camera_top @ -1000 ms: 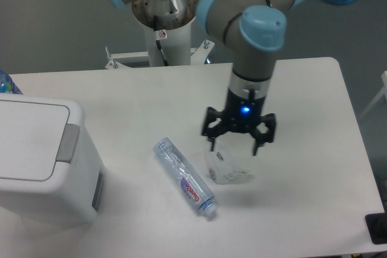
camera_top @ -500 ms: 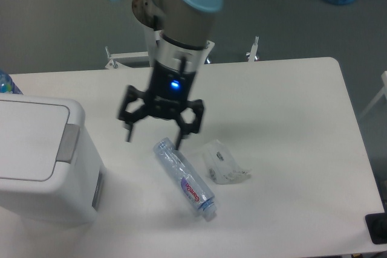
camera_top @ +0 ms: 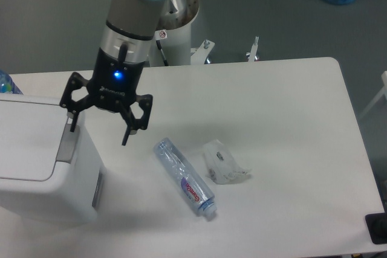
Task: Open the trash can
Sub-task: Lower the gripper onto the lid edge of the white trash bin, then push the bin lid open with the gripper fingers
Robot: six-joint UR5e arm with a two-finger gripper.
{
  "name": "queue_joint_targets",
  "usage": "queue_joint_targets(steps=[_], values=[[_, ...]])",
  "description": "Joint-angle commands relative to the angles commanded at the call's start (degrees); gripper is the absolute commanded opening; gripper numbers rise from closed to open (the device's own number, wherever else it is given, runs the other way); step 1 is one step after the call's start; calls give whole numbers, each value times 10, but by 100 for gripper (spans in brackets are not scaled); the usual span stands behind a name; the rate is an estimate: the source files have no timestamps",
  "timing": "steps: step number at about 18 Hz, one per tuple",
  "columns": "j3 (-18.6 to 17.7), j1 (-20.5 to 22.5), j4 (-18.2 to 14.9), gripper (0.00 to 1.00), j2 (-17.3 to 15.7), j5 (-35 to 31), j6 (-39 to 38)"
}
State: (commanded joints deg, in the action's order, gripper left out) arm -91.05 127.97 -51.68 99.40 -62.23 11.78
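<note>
The trash can (camera_top: 42, 161) is a large white boxy bin at the left edge of the table, its flat lid down. Its grey push tab (camera_top: 67, 143) sits at the right rim and a grey panel (camera_top: 97, 188) is on its side. My gripper (camera_top: 100, 129) is open and empty, fingers pointing down. It hovers over the bin's right edge, with one fingertip (camera_top: 73, 129) just above the tab and the other (camera_top: 125, 142) to the right of the bin.
A clear plastic bottle (camera_top: 184, 178) lies on the table right of the bin. A crumpled clear wrapper (camera_top: 224, 164) lies beside it. A blue bottle top (camera_top: 6, 83) shows at the far left edge. A black object (camera_top: 377, 228) is at the bottom right corner.
My gripper has swept left across the table, from above the wrapper, past the bottle, to the bin's right rim. It stayed open. The bottle, wrapper and bin have not moved.
</note>
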Motion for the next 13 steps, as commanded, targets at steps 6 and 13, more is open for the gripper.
queue_joint_targets(steps=[6, 13], values=[[2, -10, 8, 100, 18, -11, 0], [2, -10, 8, 100, 19, -13, 0]])
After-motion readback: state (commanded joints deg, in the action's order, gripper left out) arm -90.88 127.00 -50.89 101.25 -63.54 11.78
